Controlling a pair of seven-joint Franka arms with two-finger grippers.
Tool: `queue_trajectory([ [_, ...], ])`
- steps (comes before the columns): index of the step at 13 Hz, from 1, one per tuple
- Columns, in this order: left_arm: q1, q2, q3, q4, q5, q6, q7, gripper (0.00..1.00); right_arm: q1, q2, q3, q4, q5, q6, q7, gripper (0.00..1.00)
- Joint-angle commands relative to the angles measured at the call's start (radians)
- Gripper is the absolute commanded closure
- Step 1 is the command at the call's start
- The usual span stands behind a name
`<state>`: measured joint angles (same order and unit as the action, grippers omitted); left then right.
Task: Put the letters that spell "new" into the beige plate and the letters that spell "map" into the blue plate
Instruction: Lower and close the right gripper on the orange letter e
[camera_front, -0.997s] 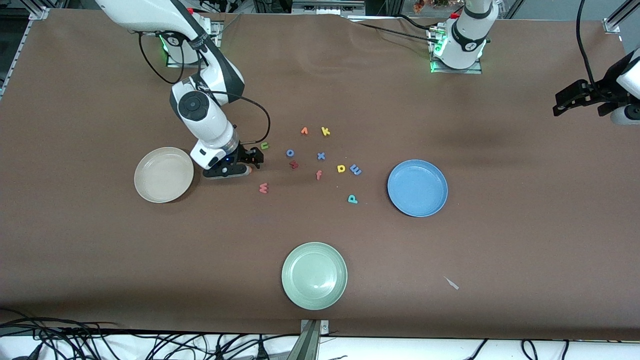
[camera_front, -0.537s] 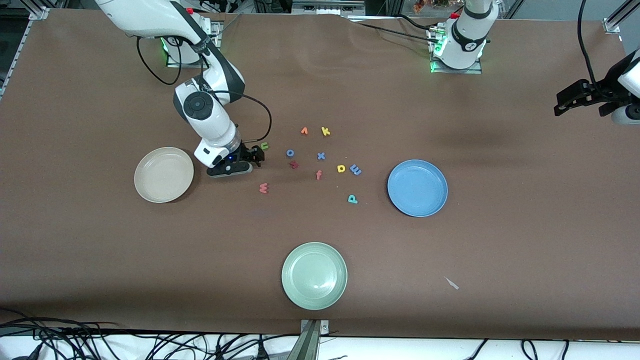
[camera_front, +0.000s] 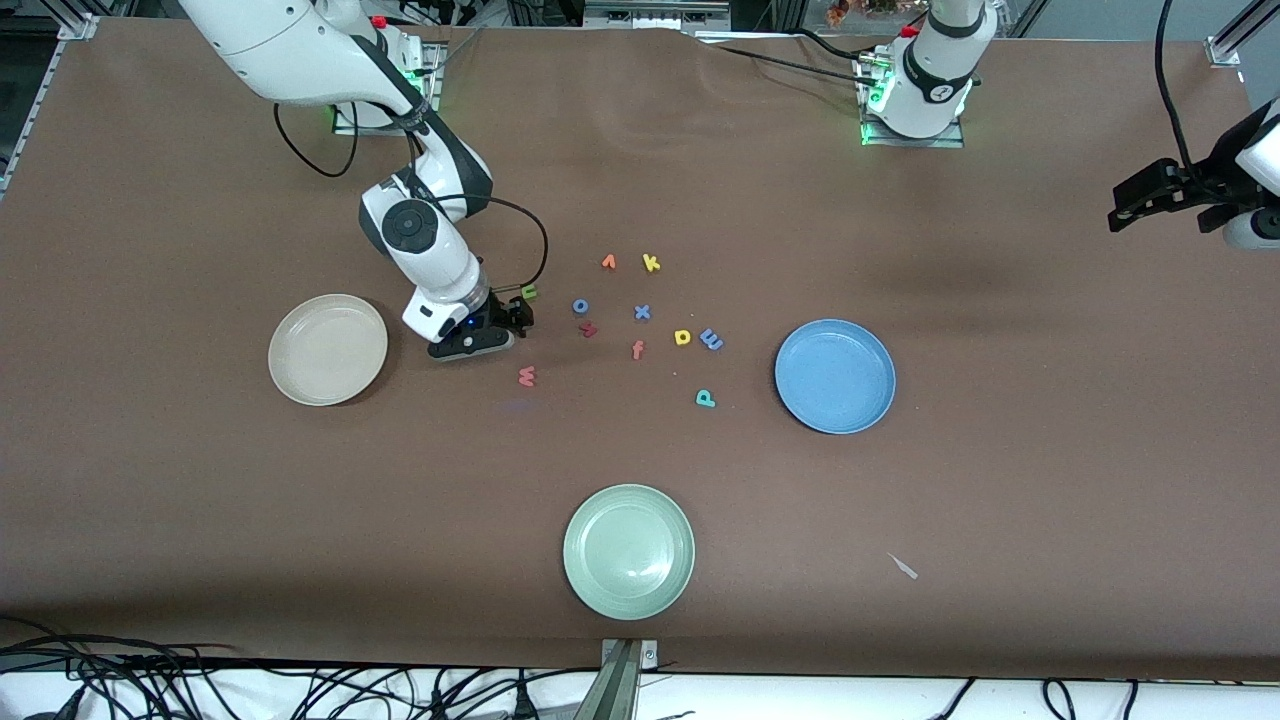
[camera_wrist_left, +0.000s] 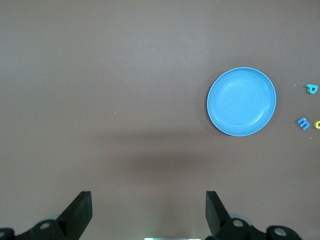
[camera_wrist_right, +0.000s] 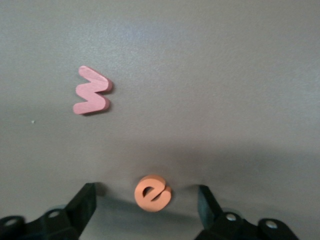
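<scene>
Nothing sorted yet; all the letters lie on the bench (camera_front: 1000, 300).

Beige plate (camera_front: 328, 349), toward the right arm's end: empty. Blue plate (camera_front: 835, 376), toward the left arm's end: empty. Green plate (camera_front: 629, 551), nearest the cam: empty too.

Right gripper (camera_wrist_right: 150, 200) low by the beige plate, jaws spread around the e (camera_wrist_right: 152, 192), not gripping yet. W (camera_front: 527, 376) just nearer the cam, n (camera_front: 529, 292) beside the gripper. M (camera_front: 712, 339), a (camera_front: 683, 337), p (camera_front: 705, 398) near the blue plate.

Left gripper (camera_wrist_left: 148, 212) waits over bare bench, jaws wide, holding nothing.

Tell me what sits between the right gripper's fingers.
The orange e lies on the table between the open fingers of the right gripper, untouched on either side; the right wrist view shows it.
</scene>
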<state>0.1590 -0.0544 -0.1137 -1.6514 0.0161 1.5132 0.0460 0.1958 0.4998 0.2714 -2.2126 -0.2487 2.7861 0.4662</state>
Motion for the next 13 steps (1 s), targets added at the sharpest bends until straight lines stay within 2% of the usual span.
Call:
queue_trajectory([
  [1,0.005,-0.004,-0.001,-0.001,0.015,0.009,0.023,0.0,-0.007,0.003,-0.003,-0.001,-0.03,0.016,0.014,0.24],
  [8,0.005,-0.004,-0.001,-0.001,0.015,0.009,0.023,0.0,-0.007,0.002,-0.003,-0.001,-0.034,0.015,0.008,0.69],
  [11,0.005,-0.002,-0.001,-0.002,0.015,0.009,0.023,0.0,-0.009,-0.035,-0.015,0.002,-0.034,-0.009,-0.032,0.72],
  [13,0.005,-0.002,-0.001,-0.001,0.015,0.009,0.023,0.0,-0.01,-0.093,-0.034,0.045,-0.034,-0.15,-0.101,0.72],
])
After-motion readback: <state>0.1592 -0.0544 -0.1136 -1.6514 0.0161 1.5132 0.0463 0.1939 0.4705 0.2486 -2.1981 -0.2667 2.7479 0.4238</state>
